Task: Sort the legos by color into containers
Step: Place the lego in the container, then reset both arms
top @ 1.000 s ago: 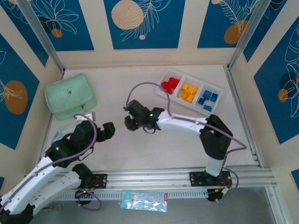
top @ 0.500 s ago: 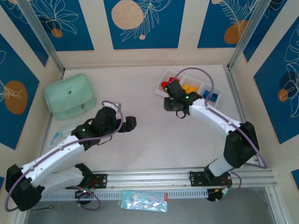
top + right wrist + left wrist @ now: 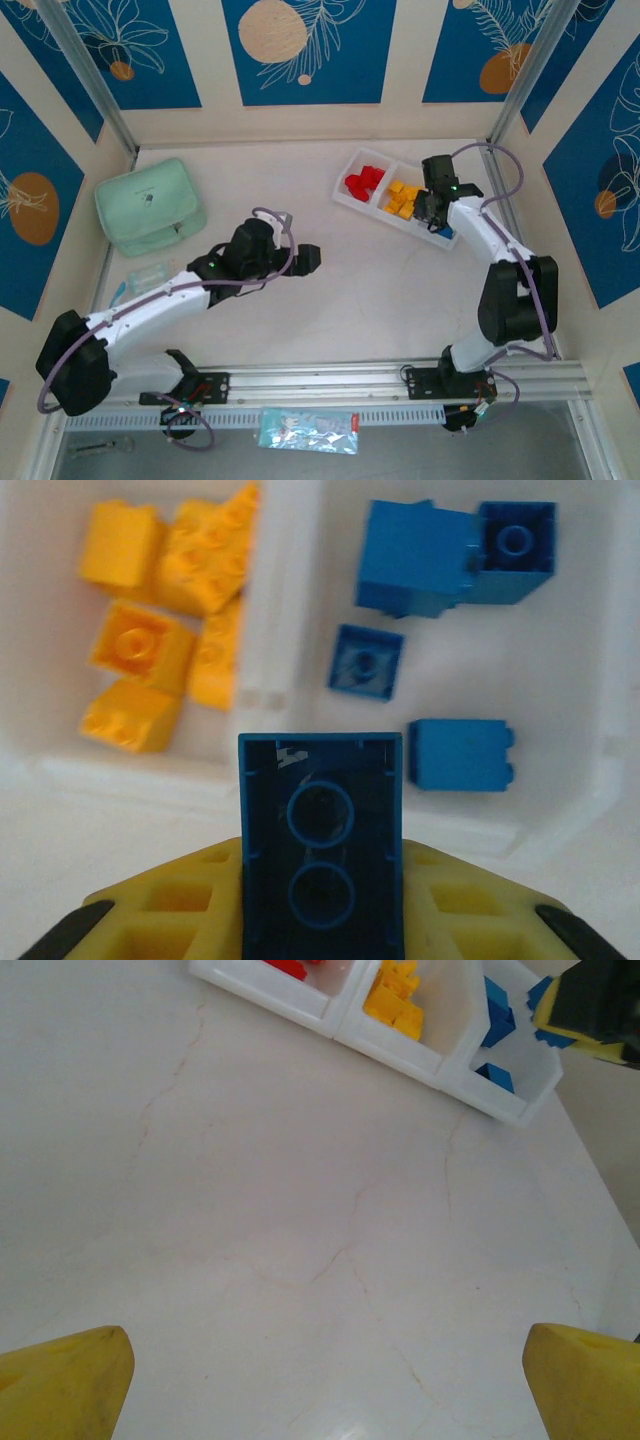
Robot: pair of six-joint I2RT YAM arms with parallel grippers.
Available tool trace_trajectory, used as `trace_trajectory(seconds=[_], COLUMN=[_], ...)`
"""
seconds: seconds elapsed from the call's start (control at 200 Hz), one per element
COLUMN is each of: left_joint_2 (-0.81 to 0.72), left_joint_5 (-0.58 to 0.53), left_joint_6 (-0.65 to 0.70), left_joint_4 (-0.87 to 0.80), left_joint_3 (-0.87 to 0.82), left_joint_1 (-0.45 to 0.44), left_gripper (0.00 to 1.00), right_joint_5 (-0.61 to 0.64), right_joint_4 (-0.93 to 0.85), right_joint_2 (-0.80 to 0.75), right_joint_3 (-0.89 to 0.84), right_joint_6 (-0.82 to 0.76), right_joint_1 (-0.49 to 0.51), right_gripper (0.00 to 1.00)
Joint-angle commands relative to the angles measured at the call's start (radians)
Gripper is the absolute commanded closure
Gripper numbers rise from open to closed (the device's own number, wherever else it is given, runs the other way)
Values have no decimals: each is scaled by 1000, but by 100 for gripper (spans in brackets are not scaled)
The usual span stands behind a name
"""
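Note:
The white tray (image 3: pixel 343 193) lies at the back right, its containers holding red legos (image 3: pixel 365 182), yellow legos (image 3: pixel 402 198) and blue legos (image 3: pixel 447 232). My right gripper (image 3: pixel 434 206) hovers over the tray's near edge, by the divider between yellow and blue. In the right wrist view that gripper (image 3: pixel 320 880) is shut on a blue brick (image 3: pixel 320 830), hollow underside to the camera, above several blue bricks (image 3: pixel 440 560). Yellow bricks (image 3: pixel 160 630) fill the compartment to the left. My left gripper (image 3: pixel 308 258) is open over bare table, yellow fingertips (image 3: pixel 60 1380) wide apart.
A mint green zip case (image 3: pixel 150 207) sits at the back left, with a clear plastic packet (image 3: pixel 140 275) in front of it. The aluminium rail (image 3: pixel 400 380) runs along the near edge. Panelled walls close the table on three sides.
My right arm has swung from mid-table to the tray, carrying the blue brick. My left arm has stretched rightward toward the table's centre.

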Motion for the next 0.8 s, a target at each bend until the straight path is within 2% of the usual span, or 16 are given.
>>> trace_trajectory(seconds=[0.0,0.15,0.31,0.51,0.555,0.62,0.67,0.795], left_joint_2=[19,31,25,3,-10,-40,-70,-149], left_joint_5=[24,13,-20,-90,-116,-178,-246,-470], left_joint_6=[19,35,53,84,99,112,123,174], left_joint_4=[43,36,10,-35,-58,-101,-130,-146], left_joint_3=[38,47,57,64,68,75,72,21], left_joint_1=[-7,-7,-7,12,30,68,105,218], left_gripper=[1,1,1,1,1,1,1,1], right_joint_5=[10,-19,-51,-62,-68,-65,-45,-10], right_joint_4=[19,30,38,47,57,92,137,294], right_joint_2=[65,163,178,79,45,-21,-83,-246], right_joint_3=[53,114,140,108,90,39,-25,-218], right_joint_6=[7,-1,-19,-29,-41,-59,-76,-121], right_joint_1=[-59,-105,-107,-99,-96,-87,-75,-63], right_gripper=[68,68,51,34,27,10,0,1])
